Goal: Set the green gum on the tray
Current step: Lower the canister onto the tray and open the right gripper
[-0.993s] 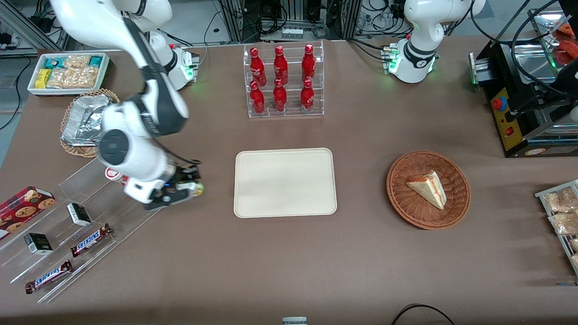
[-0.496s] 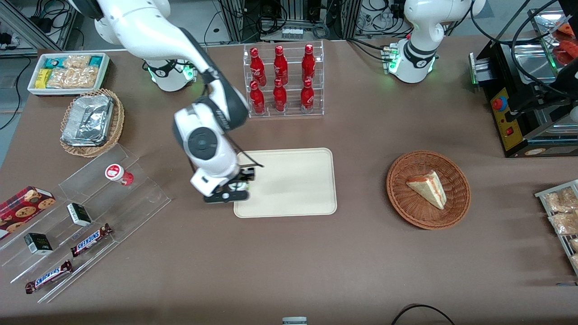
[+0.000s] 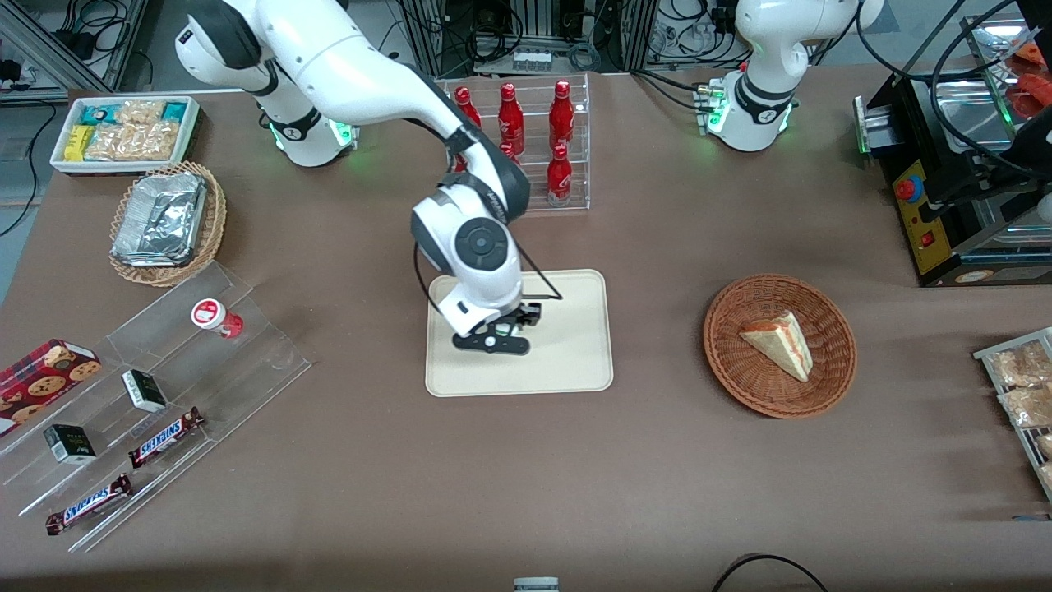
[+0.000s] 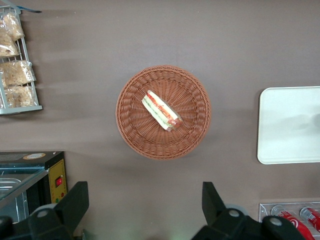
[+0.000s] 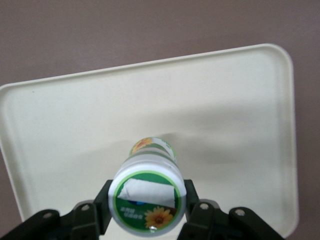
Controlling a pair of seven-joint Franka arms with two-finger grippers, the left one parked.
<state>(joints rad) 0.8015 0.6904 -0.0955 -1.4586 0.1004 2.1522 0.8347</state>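
Hanging over the tray (image 3: 567, 362) in the front view, the tool (image 3: 493, 339) carries the green gum (image 3: 491, 339) between its fingers, with bare tray surface on every side of it and the rims well off. From the right wrist view, the tool (image 5: 149, 210) is clamped on the green gum (image 5: 148, 192) just under the lid, bottle upright for a standing set-down, and open tray (image 5: 240, 115) lies below with nothing near to catch.

glossy plastic green gum (image 5: 148, 200); smooth matt tray (image 5: 75, 125).
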